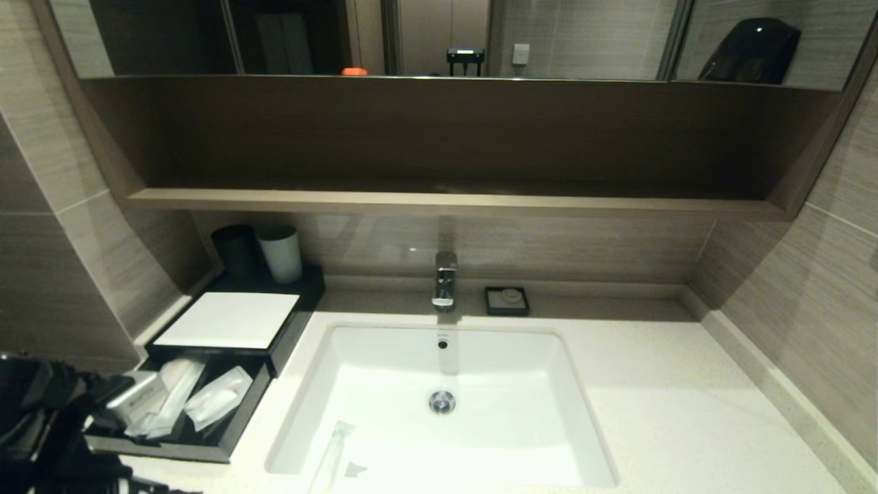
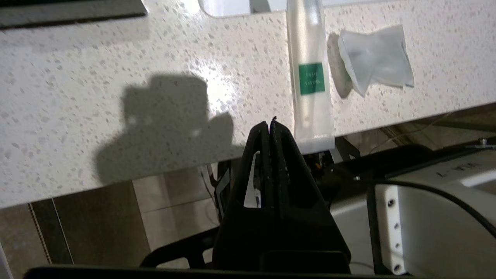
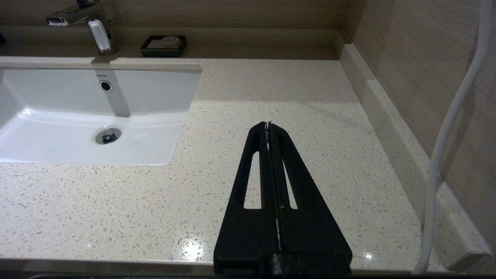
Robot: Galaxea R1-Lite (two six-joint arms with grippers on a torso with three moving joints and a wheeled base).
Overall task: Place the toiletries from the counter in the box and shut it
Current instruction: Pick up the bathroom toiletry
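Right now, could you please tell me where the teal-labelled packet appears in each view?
Head view: teal-labelled packet at the bottom edge, lying over the sink's front-left rim.
Left wrist view: upper right, overhanging the counter edge, beside a crumpled wrapper.
Right wrist view: not visible.
Shared landmark: the sink.

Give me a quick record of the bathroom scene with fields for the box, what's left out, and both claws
box: drawer pulled open, white top, packets inside
left out: long packet with green label, overhanging the counter edge; small pouch beside it
left claw: shut, empty, at the counter's front edge near the long packet
right claw: shut, empty, over bare counter right of the sink
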